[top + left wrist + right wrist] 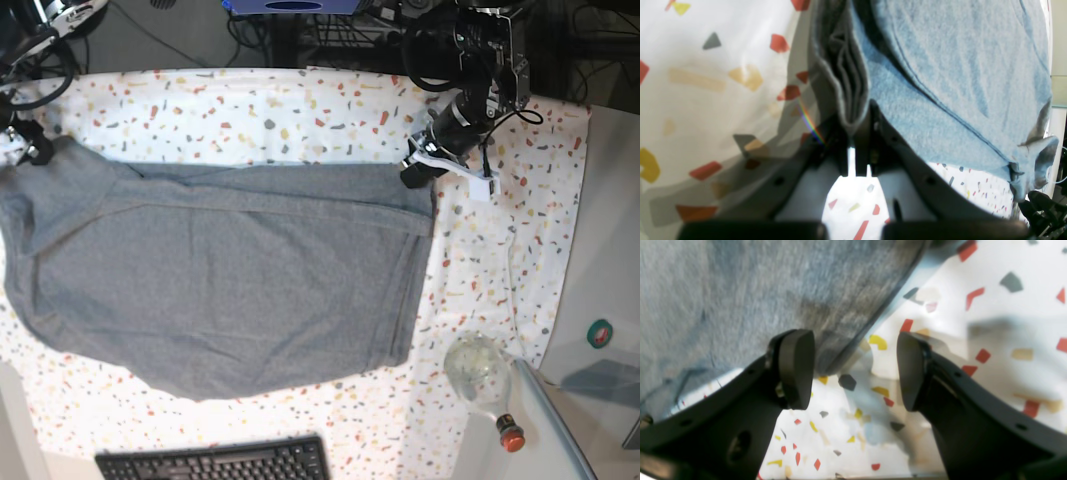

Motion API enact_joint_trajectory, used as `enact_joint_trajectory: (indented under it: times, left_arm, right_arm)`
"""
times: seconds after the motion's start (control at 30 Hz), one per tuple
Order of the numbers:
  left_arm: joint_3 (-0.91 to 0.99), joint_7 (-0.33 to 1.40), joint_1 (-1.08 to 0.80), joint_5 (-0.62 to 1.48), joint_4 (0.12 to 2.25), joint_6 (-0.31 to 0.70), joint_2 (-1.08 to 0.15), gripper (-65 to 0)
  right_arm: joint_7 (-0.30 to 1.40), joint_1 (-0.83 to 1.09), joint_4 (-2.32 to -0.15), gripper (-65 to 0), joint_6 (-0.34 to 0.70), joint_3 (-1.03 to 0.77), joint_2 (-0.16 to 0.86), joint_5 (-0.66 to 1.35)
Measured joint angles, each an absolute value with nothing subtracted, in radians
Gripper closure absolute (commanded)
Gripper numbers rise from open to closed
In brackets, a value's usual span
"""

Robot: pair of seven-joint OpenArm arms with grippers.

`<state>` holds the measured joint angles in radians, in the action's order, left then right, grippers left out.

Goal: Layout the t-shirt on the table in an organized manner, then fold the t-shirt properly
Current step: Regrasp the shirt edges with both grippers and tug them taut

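Left fingers (853, 133) pinching t-shirt (220, 280); right fingers (796, 370) apart

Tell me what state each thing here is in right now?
t-shirt: spread on the table, top edge lifted.
left gripper: shut on t-shirt's edge.
right gripper: open, beside the t-shirt's edge, holding nothing.
bottle: lying on its side, capped.

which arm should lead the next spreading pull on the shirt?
Left, probably. The left gripper is shut on a bunched corner of the t-shirt. The right gripper is open at the hem, gripping nothing.
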<state>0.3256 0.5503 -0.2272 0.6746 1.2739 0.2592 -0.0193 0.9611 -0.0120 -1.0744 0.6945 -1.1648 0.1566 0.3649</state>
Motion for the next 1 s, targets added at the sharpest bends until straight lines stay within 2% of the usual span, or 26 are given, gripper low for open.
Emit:
enact_joint_trajectory:
  times: [0.53, 0.63, 0.8, 0.87, 1.0]
  left_arm:
    - [0.326, 0.549, -0.229, 0.675, 1.274, 0.259, -0.019, 0.0]
    - [0.326, 0.550, -0.228, 0.675, 1.274, 0.259, -0.020, 0.0]
    - [0.326, 0.550, -0.228, 0.675, 1.274, 0.259, -0.020, 0.0]
    - [0.326, 0.549, -0.228, 0.675, 1.274, 0.259, -0.020, 0.0]
    - [0.326, 0.550, -0.228, 0.675, 1.272, 0.262, -0.026, 0.0]
  right_arm:
    - [1.018, -0.015, -1.086, -35.0, 0.698, -1.164, 0.154, 0.367]
    - [1.022, -0.006, -1.092, -34.8, 0.696, -1.077, 0.165, 0.358]
    - [1.014, -0.015, -1.091, -34.2, 0.696, -1.068, 0.157, 0.360]
    - [1.015, -0.016, -1.087, -28.1, 0.697, -1.068, 0.156, 0.360]
    - [1.021, -0.018, -1.086, -4.5, 0.697, -1.064, 0.138, 0.360]
